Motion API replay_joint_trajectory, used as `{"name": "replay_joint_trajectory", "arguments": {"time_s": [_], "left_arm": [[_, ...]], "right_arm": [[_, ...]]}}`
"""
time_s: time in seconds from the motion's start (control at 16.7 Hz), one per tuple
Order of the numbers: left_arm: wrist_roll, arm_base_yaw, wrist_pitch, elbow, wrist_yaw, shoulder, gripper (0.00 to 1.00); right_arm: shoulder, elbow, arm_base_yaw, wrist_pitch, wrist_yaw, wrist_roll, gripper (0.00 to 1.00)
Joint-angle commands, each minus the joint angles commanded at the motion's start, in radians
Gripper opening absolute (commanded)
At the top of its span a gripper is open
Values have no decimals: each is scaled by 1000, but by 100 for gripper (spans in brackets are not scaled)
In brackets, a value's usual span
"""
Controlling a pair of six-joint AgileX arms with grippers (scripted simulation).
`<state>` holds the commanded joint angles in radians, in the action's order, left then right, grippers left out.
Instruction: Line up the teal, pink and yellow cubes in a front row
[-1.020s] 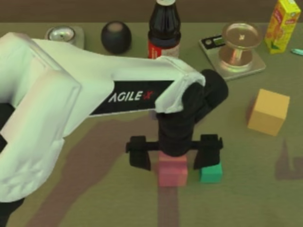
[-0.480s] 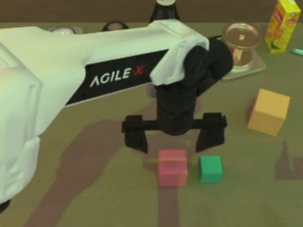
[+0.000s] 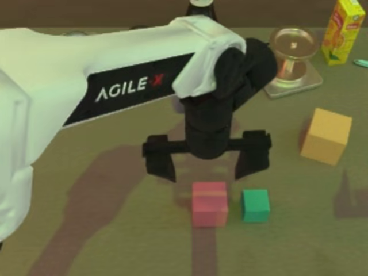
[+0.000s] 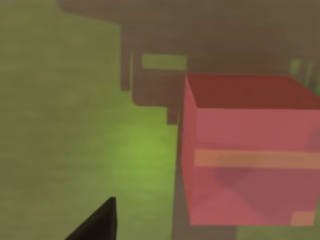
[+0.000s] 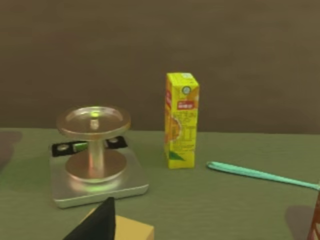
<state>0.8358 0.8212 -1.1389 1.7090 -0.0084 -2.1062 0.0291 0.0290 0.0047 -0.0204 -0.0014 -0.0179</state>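
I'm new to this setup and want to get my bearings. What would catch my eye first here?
The big white left arm sweeps in from the table's left, its open left gripper hanging just behind the pink cube. The small teal cube sits close beside the pink one near the front, apart from it. The larger yellow cube stands off alone toward the right.

**Bystanders along the counter's far edge**

A silver scale [image 3: 290, 80] carrying a brass spool-shaped weight [image 3: 293, 49] sits near the far edge of the counter [image 3: 103, 241], right of centre. In the far right corner stands 1 tall yellow juice carton [image 3: 342, 30], upright, with a teal stick-like utensil [image 5: 260, 174] lying flat just beside it. A dark bottle's top [image 3: 201, 7] shows at the far edge, mid-counter.
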Motion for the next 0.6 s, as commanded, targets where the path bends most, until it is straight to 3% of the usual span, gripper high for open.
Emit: {"name": "replay_joint_trajectory", "arguments": {"time_s": [0.3,0.6], "left_arm": [[-71,-117,140,-217,-4,249,100],[-217,-295,361,-580,-5,669,100]], "right_arm": [[238,233,25,-152,-1,-131,100],[710,624,61,-411,3,-342,100]]}}
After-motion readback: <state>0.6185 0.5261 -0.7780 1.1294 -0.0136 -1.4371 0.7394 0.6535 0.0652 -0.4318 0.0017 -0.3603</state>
